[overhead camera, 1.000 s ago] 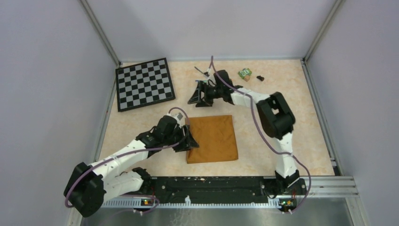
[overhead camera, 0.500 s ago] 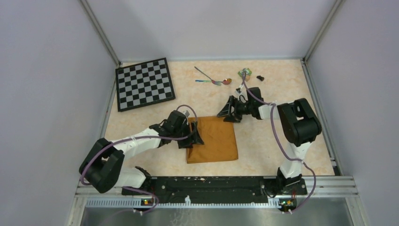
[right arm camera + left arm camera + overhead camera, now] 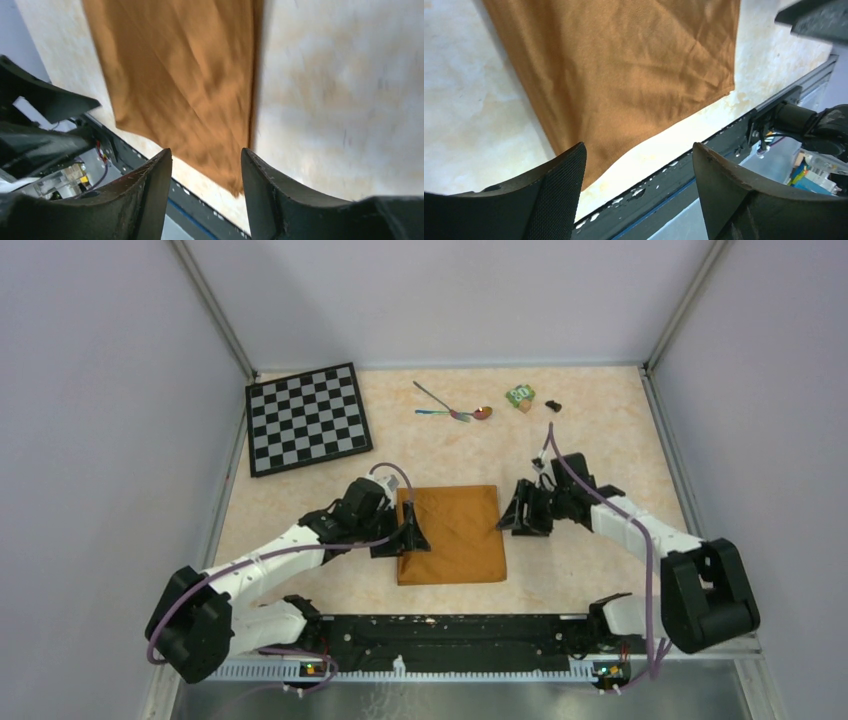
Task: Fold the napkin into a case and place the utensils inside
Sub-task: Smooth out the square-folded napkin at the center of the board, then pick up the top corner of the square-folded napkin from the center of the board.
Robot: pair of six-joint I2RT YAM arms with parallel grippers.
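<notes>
While the napkin (image 3: 455,532) lies on the bench (image 3: 610,435), I see the left tool (image 3: 416,539) and right tool (image 3: 511,521) released beside it.

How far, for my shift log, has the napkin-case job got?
Done: the napkin lies flat as a squarish pad, apparently folded. In hand: the left gripper and right gripper sit open at its left and right edges, gripping nothing. Left: folding it narrower, then loading the utensils, which lie far off near the green block.

Pale grey walls (image 3: 450,290), beige marbled tabletop (image 3: 620,440), aluminium corner posts (image 3: 215,315), even light
</notes>
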